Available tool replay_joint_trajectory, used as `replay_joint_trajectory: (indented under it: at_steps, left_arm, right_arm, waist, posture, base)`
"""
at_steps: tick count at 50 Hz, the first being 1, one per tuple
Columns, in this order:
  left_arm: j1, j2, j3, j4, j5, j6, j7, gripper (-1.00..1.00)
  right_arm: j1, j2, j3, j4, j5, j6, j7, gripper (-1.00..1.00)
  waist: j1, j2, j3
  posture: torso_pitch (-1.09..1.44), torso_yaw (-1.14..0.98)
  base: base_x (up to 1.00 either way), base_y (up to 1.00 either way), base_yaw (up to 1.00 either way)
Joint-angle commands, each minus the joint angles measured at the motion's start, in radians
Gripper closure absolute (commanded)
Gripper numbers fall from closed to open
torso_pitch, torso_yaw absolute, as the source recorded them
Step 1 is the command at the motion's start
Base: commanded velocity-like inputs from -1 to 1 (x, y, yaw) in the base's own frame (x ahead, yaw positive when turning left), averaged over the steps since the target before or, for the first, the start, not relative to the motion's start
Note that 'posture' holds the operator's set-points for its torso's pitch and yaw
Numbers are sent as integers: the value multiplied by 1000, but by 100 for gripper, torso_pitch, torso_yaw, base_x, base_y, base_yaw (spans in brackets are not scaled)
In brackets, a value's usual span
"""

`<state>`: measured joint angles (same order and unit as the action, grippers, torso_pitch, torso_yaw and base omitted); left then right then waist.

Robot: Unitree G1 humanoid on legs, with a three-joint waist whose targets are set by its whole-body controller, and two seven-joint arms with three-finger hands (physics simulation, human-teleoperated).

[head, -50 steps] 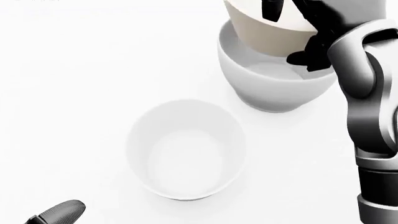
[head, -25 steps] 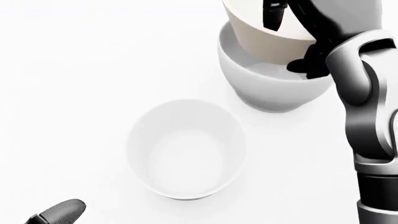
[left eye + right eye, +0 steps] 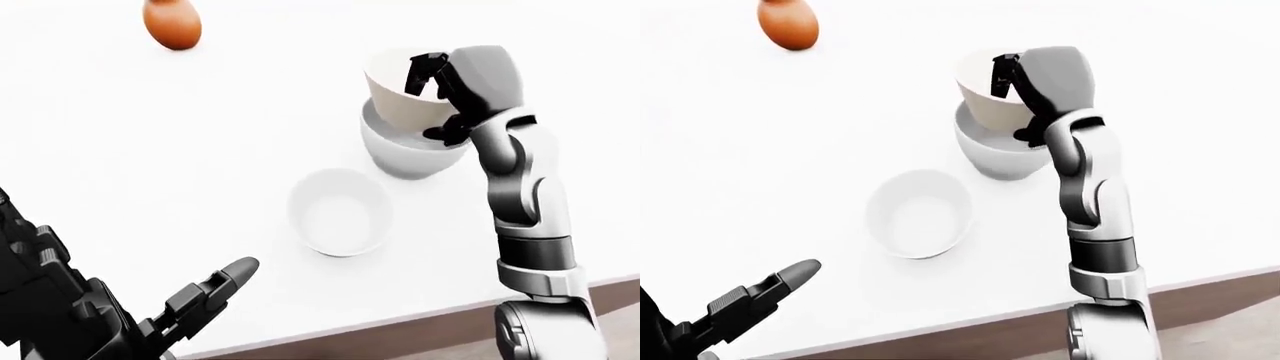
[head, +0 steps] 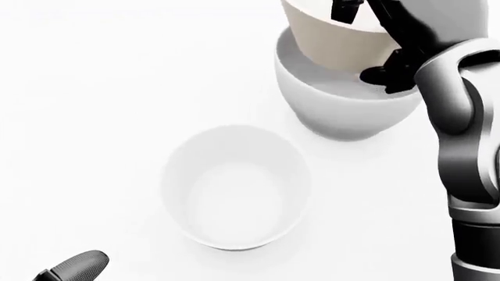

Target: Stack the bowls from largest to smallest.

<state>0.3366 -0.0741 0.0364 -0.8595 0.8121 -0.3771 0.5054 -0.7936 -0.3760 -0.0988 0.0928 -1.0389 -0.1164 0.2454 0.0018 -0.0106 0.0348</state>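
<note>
above the grey bowl point(image 3: 412, 154), right hand point(image 3: 442, 90) pinching beige bowl point(image 3: 398, 94) rim

- white bowl point(image 3: 339, 212): smooth, matt
- beige bowl point(image 3: 405, 101): smooth, matt
- grey bowl point(image 3: 405, 154): slight sheen
- surface point(image 3: 150, 142): plain matt white
- right robot hand point(image 3: 436, 82): black plastic look

Orange-brown egg-like object point(image 3: 172, 23) lying on white table point(image 3: 120, 135)

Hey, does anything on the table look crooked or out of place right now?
The beige bowl sits tilted inside the grey bowl, not nested level, gripped at its rim by the right hand. The white bowl stands apart, unstacked. A brown egg-like object lies near the left-eye view's top.
</note>
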Motion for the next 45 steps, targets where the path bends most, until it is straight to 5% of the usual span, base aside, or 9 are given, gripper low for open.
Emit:
replay_joint_trajectory:
  at_steps: [1, 2, 4, 6, 18, 29, 38, 41, 45]
  left_arm:
    - [-5, 1, -1, -33, -2, -11, 4, -100]
    - [-5, 1, -1, -33, -2, -12, 4, -100]
    - [-4, 1, 0, -32, -3, -13, 4, -100]
    - [-4, 1, 0, -30, -4, -13, 4, -100]
    - [-7, 0, -2, -28, -2, -11, 6, -100]
    - [-7, 2, -7, -31, 4, -8, 6, -100]
    - [-7, 3, -7, -29, 4, -8, 7, -100]
    - [-7, 3, -6, -29, 3, -9, 6, -100]
    - [-8, 3, -5, -30, 2, -7, 5, -100]
  right_arm:
    - [-41, -16, -20, -44, 6, 6, -10, 72]
    - [-42, -16, -21, -50, 7, 9, -7, 69]
    - [-37, -17, -21, -65, 7, 12, -3, 3]
    - [-36, -20, -26, -78, 11, 16, 3, -100]
    - [-15, -41, -52, -231, 40, 58, 69, -100]
    - [-110, -105, -82, -415, 93, 158, 214, -100]
    - [-125, -95, -74, -551, 106, 211, 282, -100]
    - [-151, -60, -66, -613, 154, 299, 369, -100]
    - [-177, -14, -28, -777, 243, 515, 615, -100]
  waist:
    - [0, -2, -20]
    - [0, -2, -20]
    - [0, -2, -20]
    - [0, -2, -19]
    - [0, -3, -18]
    - [-2, -2, -11]
    - [-4, 0, -8]
    - [-6, 2, -8]
    - [-8, 5, -7]
  posture:
    - [0, 0]
    - [0, 0]
    - [0, 0]
    - [0, 0]
    - [0, 0]
    - [0, 0]
    - [0, 0]
    - [0, 0]
    - [0, 0]
  base:
    - [0, 0, 0]
    - [0, 0, 0]
    - [0, 0, 0]
    - [0, 0, 0]
    - [0, 0, 0]
    - [0, 0, 0]
    - [0, 0, 0]
    - [0, 0, 0]
    - [0, 0, 0]
